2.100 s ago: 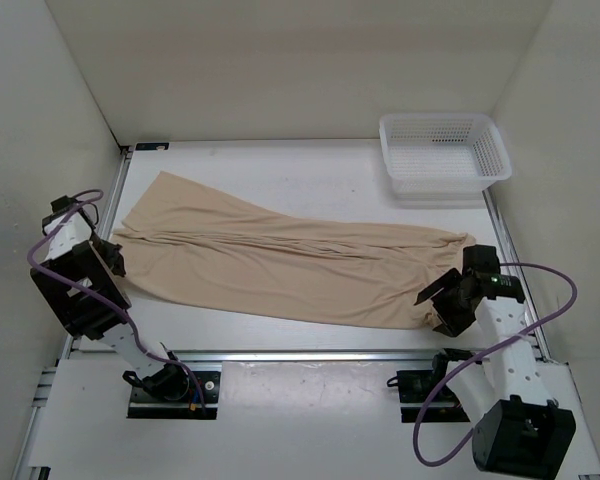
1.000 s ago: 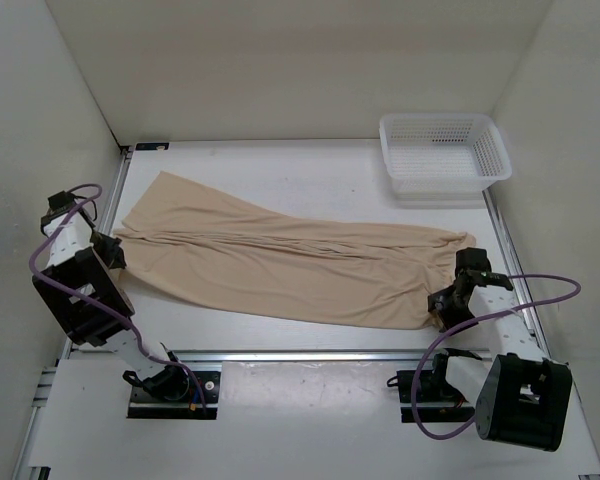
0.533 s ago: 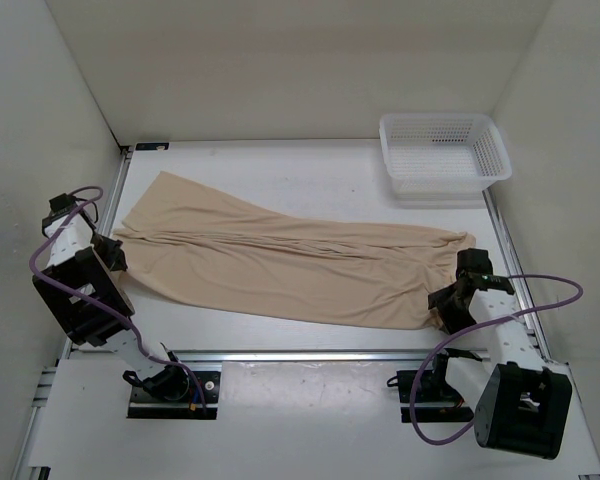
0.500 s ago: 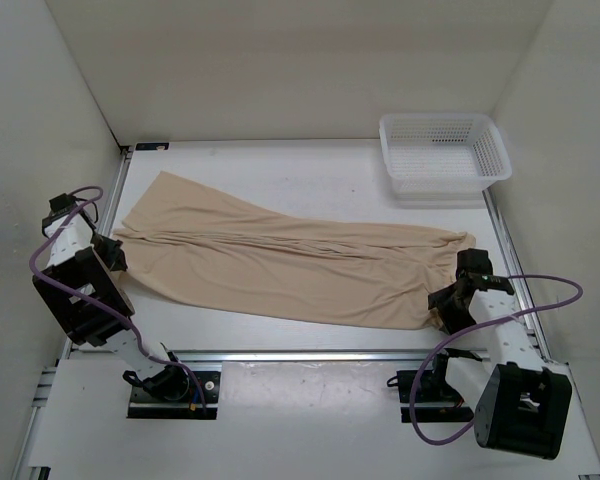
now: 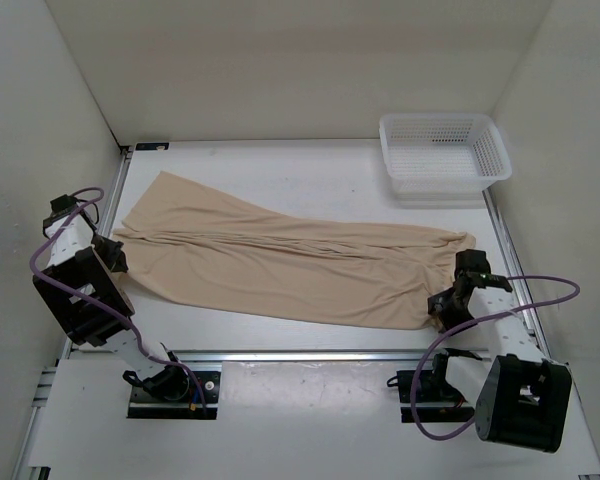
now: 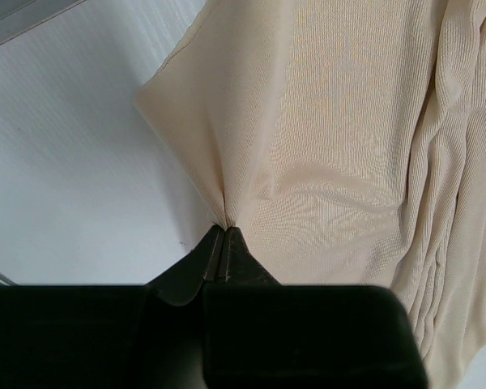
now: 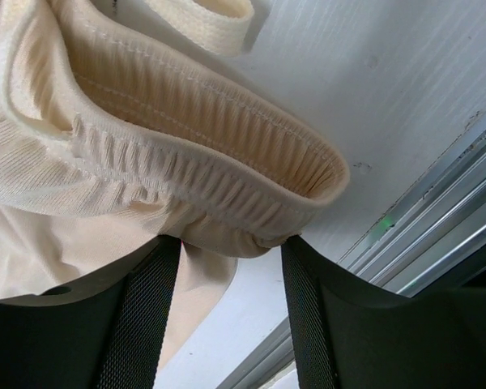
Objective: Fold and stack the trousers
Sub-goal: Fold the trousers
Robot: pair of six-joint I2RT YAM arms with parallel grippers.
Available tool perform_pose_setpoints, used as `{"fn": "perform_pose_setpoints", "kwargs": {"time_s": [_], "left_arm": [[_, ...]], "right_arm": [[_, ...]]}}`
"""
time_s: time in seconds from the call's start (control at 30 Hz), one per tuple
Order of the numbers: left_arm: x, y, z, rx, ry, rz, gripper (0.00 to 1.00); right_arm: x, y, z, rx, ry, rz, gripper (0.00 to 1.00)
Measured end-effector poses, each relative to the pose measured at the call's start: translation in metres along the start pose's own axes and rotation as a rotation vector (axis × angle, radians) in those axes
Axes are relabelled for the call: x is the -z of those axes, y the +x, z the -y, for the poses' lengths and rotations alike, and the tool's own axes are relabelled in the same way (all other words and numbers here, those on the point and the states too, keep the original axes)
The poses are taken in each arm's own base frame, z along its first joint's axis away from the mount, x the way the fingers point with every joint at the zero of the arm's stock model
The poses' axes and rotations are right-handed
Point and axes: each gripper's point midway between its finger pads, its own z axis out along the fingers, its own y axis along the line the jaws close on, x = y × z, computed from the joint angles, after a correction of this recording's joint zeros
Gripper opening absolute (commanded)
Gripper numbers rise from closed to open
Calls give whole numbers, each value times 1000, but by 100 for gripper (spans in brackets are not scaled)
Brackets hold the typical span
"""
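left end effector [image 6: 224, 232] clenched on trousers [image 5: 280, 265] | right end effector [image 7: 231, 245] straddles waistband [image 7: 227, 138], grip unclear | basket [image 5: 448, 183] apart

Trousers [image 5: 280, 265] plain beige (waistband ribbed); basket [image 5: 450, 172] wht mesh; table [image 5: 310, 170] wht.

White mesh basket [image 5: 445, 150] – upright at the far right corner of the table [image 5: 310, 170]

The long beige knit-cloth trousers [image 5: 290, 265] look matt, soft and finely ribbed, with a gathered elastic waistband at 3 o'clock. The white plastic mesh basket [image 5: 445, 150] at 2 o'clock is faintly glossy. The white table [image 5: 280, 165] is matt and faintly lined. The right gripper [image 7: 231, 251] has black fingers [image 7: 150, 308] with cross-hatched pads.
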Motion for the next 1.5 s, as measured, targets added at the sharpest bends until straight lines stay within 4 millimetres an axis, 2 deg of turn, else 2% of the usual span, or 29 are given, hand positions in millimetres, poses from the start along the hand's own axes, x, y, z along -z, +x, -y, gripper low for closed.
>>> {"fn": "perform_pose_setpoints", "kwargs": {"time_s": [0.23, 0.27, 0.33, 0.37, 0.47, 0.5, 0.6, 0.8, 0.97, 1.1, 1.23, 1.37, 1.5], "left_arm": [[0, 0, 0, 0, 0, 1, 11], [0, 0, 0, 0, 0, 0, 11], [0, 0, 0, 0, -1, 0, 11], [0, 0, 0, 0, -1, 0, 11], [0, 0, 0, 0, 0, 1, 11], [0, 0, 0, 0, 0, 0, 11], [0, 0, 0, 0, 0, 1, 11], [1, -1, 1, 0, 3, 3, 11], [18, -4, 10, -8, 40, 36, 11], [48, -22, 34, -27, 120, 109, 11], [73, -46, 56, -43, 181, 171, 11], [85, -64, 76, -63, 214, 196, 11], [89, -70, 102, -106, 237, 198, 11]], "right_arm": [[-5, 2, 4, 9, 44, -21, 54], [-5, 2, 3, 9, 45, -22, 48], [-5, 1, 3, 12, 48, -20, 43], [-5, 1, 3, 12, 48, -19, 35], [-5, 0, 4, 14, 51, -13, 22], [-5, -1, 4, 14, 52, -12, 13], [-5, -2, 4, 14, 58, -9, 0], [-1, -5, 3, 8, 47, 7, 0], [29, -24, -9, 6, -32, 95, 0], [59, -43, -23, 9, -102, 176, 0], [80, -63, -30, 24, -108, 245, 0], [98, -86, -44, 37, -100, 307, 0], [102, -104, -60, 51, -75, 337, 0]]}}
